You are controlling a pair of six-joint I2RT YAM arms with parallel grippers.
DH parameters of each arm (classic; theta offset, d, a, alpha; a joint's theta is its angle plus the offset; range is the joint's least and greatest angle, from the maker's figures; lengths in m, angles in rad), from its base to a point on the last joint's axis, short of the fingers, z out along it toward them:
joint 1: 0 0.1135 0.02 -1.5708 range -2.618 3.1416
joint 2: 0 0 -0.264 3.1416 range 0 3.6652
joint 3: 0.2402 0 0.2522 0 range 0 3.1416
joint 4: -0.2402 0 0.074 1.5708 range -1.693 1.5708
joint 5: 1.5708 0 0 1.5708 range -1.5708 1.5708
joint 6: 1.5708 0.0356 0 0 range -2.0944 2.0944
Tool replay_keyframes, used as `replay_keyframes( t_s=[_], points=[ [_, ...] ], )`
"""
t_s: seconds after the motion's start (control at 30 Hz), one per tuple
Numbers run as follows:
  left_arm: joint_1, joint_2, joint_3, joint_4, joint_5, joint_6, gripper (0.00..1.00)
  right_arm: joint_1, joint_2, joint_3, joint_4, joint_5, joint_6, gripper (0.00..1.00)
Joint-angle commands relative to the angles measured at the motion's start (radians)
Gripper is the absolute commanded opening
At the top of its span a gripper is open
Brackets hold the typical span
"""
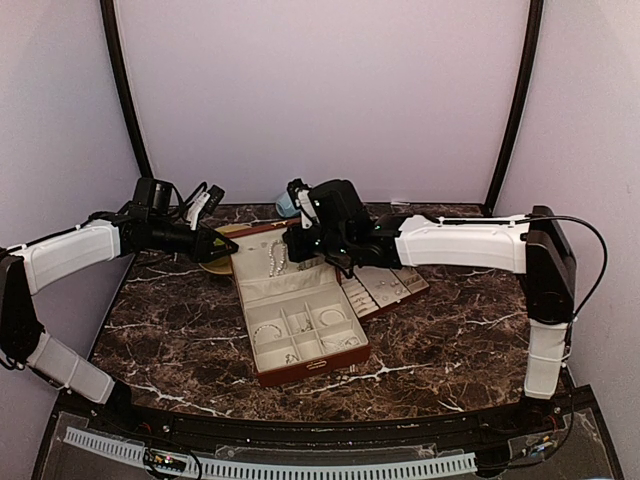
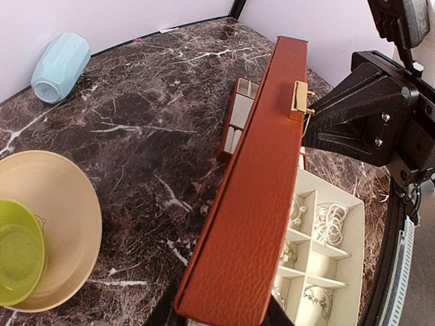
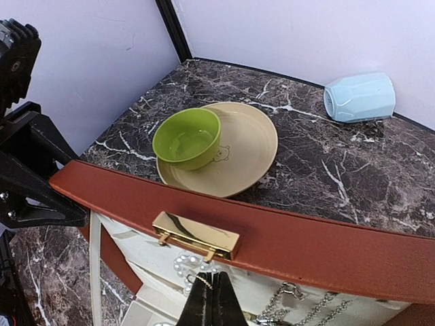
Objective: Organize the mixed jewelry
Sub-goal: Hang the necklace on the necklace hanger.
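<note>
Several small silvery pieces (image 1: 300, 335) lie in the near compartments of the case (image 1: 312, 370) on the worktop. I judge them light and slippery, best taken by a rim. Behind, a bead strand (image 3: 182, 265) hangs limp against the lid (image 2: 251, 204); pinch it mid-length. Your right gripper (image 3: 207, 299) has its jaws closed just beside it, grip unconfirmed. Your left gripper (image 1: 216, 243) jaws clamp the lid's edge.

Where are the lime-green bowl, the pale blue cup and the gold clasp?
Lime-green round bowl (image 3: 187, 139): right wrist view, inner wall.
Pale blue faceted cup (image 3: 361, 97): right wrist view, side.
Gold metal clasp (image 3: 196, 235): right wrist view, plate.
</note>
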Motion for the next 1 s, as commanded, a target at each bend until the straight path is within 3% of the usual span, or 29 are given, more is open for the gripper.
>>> replay_keyframes(
  t_s=[0.0,0.73,0.97],
  points=[
    [-0.009,-0.032,0.021,-0.014,0.080,-0.018,0.04,-0.014,-0.002,0.011,0.004,0.031,0.025,0.00],
    [-0.009,-0.039,0.022,-0.016,0.078,-0.016,0.04,-0.023,0.043,0.091,-0.064,0.013,0.034,0.00],
    [-0.009,-0.040,0.022,-0.016,0.080,-0.016,0.04,-0.024,0.039,0.095,-0.069,0.020,0.036,0.08]
  ],
)
